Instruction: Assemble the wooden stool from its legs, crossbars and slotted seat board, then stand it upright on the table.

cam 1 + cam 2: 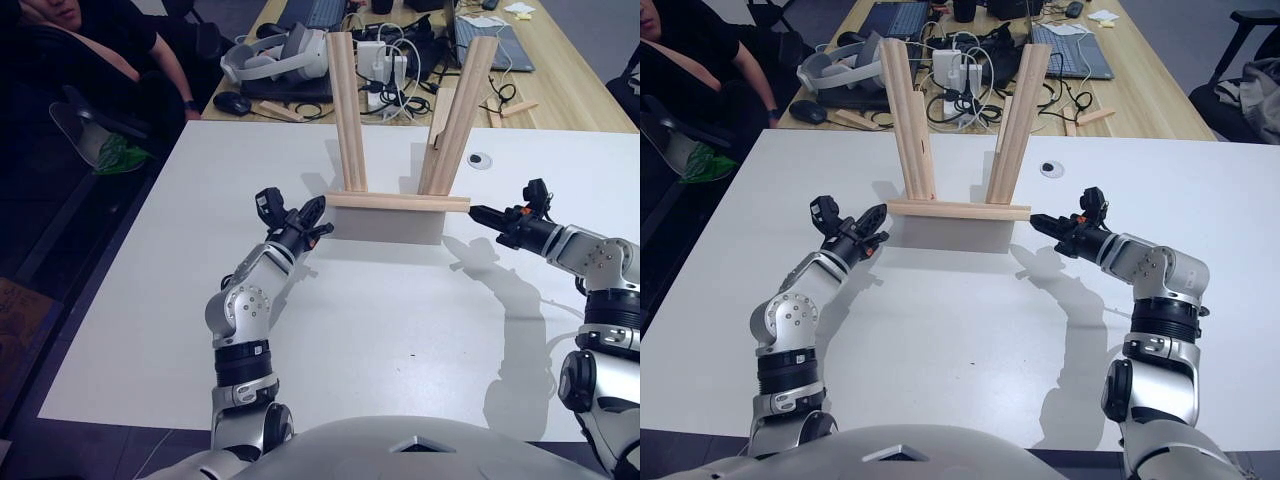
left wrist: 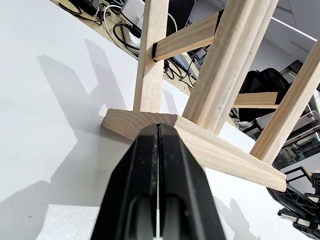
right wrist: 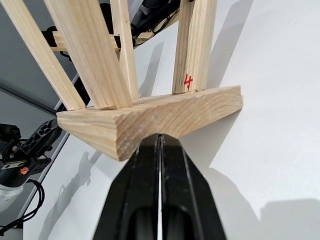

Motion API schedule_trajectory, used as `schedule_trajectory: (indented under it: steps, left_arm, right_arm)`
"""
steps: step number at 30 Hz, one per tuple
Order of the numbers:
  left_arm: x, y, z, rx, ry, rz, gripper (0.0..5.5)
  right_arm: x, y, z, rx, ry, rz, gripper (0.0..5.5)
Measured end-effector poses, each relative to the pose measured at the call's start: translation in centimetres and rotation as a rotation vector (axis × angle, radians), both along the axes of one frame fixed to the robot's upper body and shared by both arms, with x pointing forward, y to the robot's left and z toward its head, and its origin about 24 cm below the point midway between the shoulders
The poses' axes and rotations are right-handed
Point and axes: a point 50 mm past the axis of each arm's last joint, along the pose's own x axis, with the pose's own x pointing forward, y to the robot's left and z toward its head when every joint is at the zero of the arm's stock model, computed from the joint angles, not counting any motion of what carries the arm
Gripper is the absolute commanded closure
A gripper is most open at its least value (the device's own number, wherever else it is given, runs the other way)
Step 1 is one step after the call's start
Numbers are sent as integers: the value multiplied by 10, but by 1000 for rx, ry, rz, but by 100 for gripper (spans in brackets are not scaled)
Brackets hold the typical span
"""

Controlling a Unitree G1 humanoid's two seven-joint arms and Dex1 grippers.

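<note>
The wooden stool [image 1: 400, 120] is upside down at the back middle of the white table [image 1: 380, 330], legs and crossbars pointing up. Its seat board [image 1: 396, 202] appears raised a little off the table, with a grey shadow under it. My left gripper [image 1: 320, 212] is shut, its tip against the board's left end [image 2: 130, 122]. My right gripper [image 1: 475, 211] is also shut, touching the board's right end [image 3: 150, 117]. Neither gripper has anything between its fingers [image 2: 145, 170]. One leg [image 3: 192, 45] bears a red mark.
Behind the table, a wooden desk [image 1: 560, 90] holds a headset [image 1: 275, 55], cables, a laptop and loose wood pieces [image 1: 520, 108]. A round grommet [image 1: 480, 159] sits in the table behind the stool. A person sits at the back left. The front of the table is bare.
</note>
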Motion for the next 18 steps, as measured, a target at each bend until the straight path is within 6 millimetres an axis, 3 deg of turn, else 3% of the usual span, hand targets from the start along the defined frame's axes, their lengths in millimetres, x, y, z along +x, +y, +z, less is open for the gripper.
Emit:
schedule_trajectory:
  steps: [18]
  left_arm:
    - [1,3,8,10,-40,11,547]
  right_arm:
    - [-1,2,7,11,-22,15,550]
